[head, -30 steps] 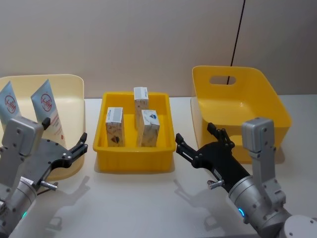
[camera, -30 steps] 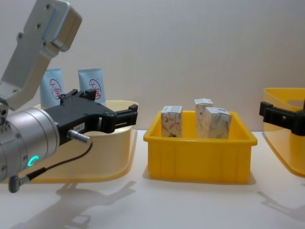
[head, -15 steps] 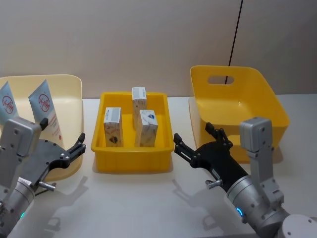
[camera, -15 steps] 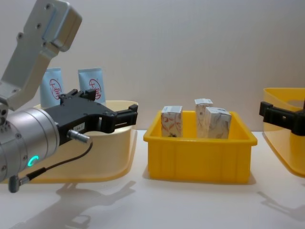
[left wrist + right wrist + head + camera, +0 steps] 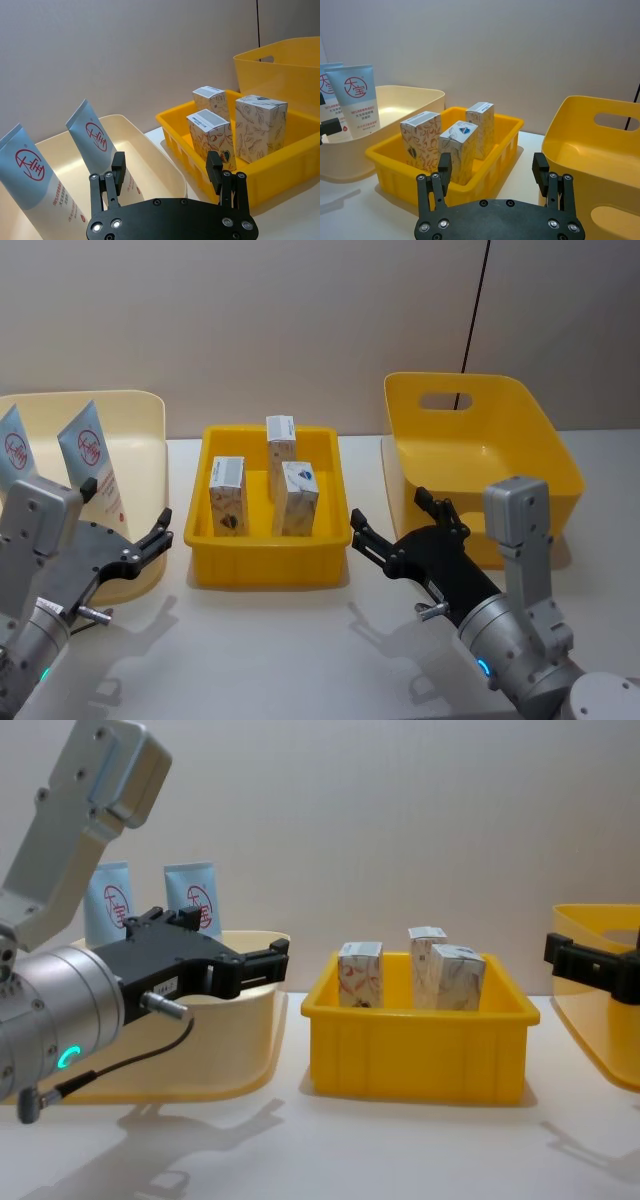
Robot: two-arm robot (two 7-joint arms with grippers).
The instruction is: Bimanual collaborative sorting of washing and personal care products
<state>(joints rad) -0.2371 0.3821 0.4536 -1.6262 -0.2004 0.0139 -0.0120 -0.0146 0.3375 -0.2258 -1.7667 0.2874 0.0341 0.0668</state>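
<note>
Two light-blue tubes (image 5: 88,455) (image 5: 15,445) with red logos stand leaning in the cream bin (image 5: 140,410) on the left. Three small white cartons (image 5: 229,495) (image 5: 283,445) (image 5: 300,498) stand upright in the shallow yellow tray (image 5: 270,565) at the centre. My left gripper (image 5: 128,502) hovers open at the cream bin's near right corner, with nothing between its fingers. My right gripper (image 5: 388,507) hangs open and empty between the tray and the tall yellow bin (image 5: 540,440). In the chest view the left gripper (image 5: 215,945) points towards the tray (image 5: 415,1050).
The tall yellow bin with a handle slot (image 5: 448,400) stands at the right with nothing in it. Bare white table (image 5: 280,650) lies in front of the tray. A grey wall (image 5: 300,320) closes the back, and a black cable (image 5: 478,305) hangs down it.
The head view's framing has shifted slightly. Both arms, the tubes and the cartons keep their places.
</note>
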